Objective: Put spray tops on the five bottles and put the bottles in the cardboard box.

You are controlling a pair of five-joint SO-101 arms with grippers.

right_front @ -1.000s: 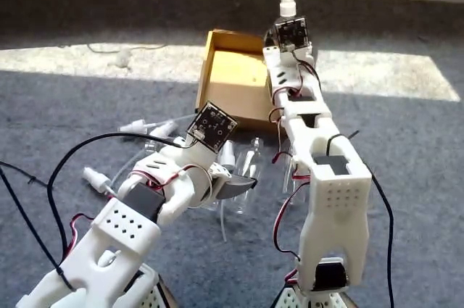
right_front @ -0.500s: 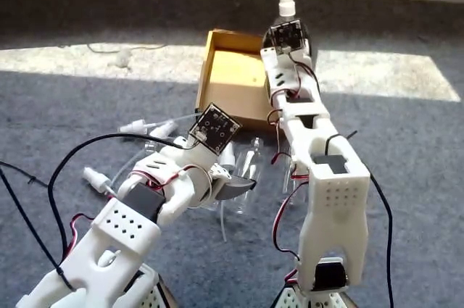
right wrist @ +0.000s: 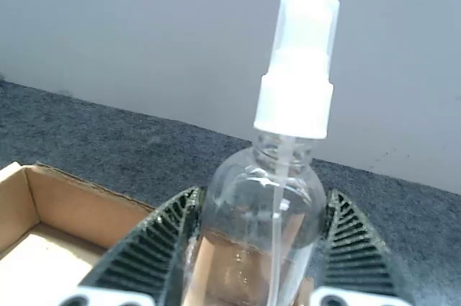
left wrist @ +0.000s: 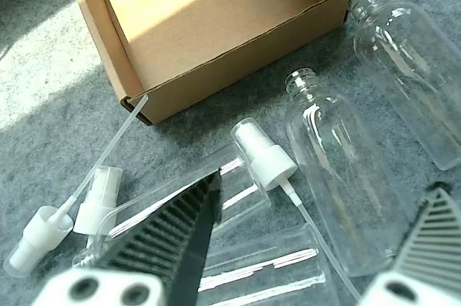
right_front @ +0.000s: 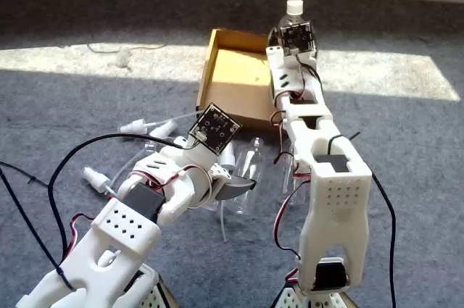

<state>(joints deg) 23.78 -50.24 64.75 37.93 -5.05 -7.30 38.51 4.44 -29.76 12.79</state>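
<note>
The surface [right_front: 406, 148] is a grey, nubby, carpet-like cover. A bright band of sunlight crosses it and falls over the cardboard box [right_front: 239, 76]. Behind the box a pale, plain wall [right wrist: 144, 32] closes the room.

Nearer than the box and off to its left, white plastic spray tops [left wrist: 97, 194] lie on their sides, thin dip tubes trailing. A black cable [right_front: 72, 154] loops over the left arm [right_front: 123, 228].

Just in front of the box the left pincer [left wrist: 324, 187] hangs released. Its black ribbed fingers [left wrist: 180, 234] are spread wide above a cluster of clear bottles [left wrist: 338, 169], which lie flat with bare threaded necks. A loose spray top [left wrist: 263, 151] rests among them, touching one. These bottles are near the box's front wall but apart from it.

The box is shallow and square-cornered, of brown corrugated board, its floor lit yellow. The right arm [right_front: 330, 192] stretches along the box's right wall.

At the box's far right corner the right pincer [right wrist: 256, 255] is loosening around a round-shouldered bottle [right wrist: 256, 198], held upright. A fitted spray top [right wrist: 299, 68] sits on its neck, the tube running down inside. Whether it hangs over the box or just beside it, I cannot tell.
</note>
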